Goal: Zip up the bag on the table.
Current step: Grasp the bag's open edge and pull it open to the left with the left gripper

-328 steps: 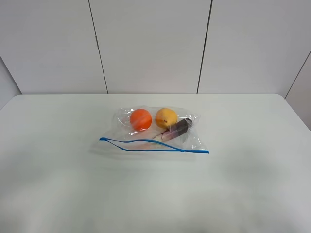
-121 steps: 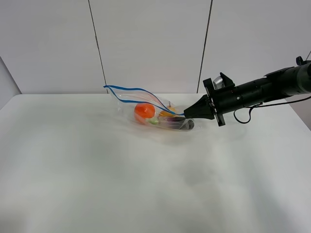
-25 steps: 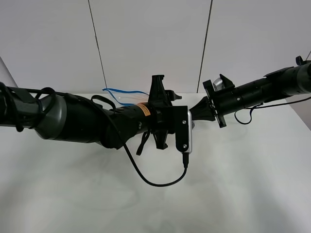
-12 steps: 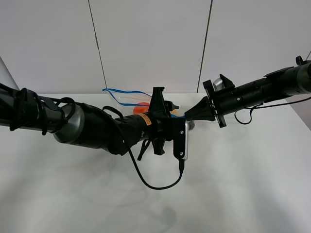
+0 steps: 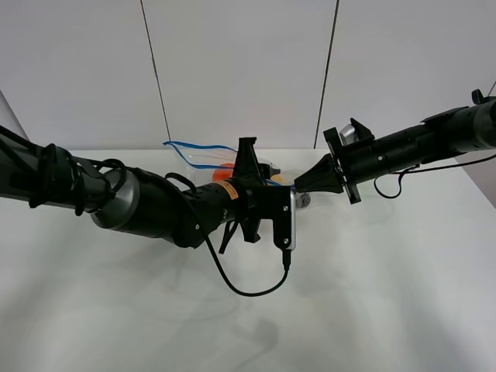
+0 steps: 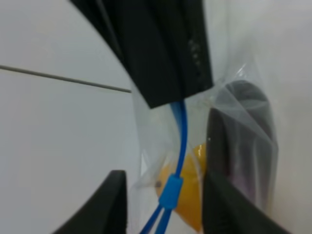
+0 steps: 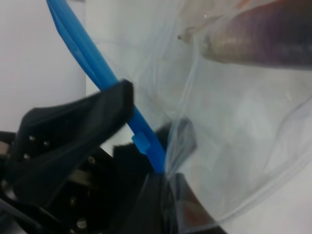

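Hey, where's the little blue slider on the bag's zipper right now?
In the left wrist view, the slider rides the bag's blue zipper strip between the left gripper's spread fingers, in front of the yellow item.

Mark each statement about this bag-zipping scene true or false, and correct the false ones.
1. The right fingers pinch the blue zipper strip of the bag. True.
2. The bag lies flat on the table. False: its zipper edge is held up in the air.
3. The blue slider sits between the left fingers, which stand apart. True.
4. The bag is empty. False: a yellow item and a purple item show through it.
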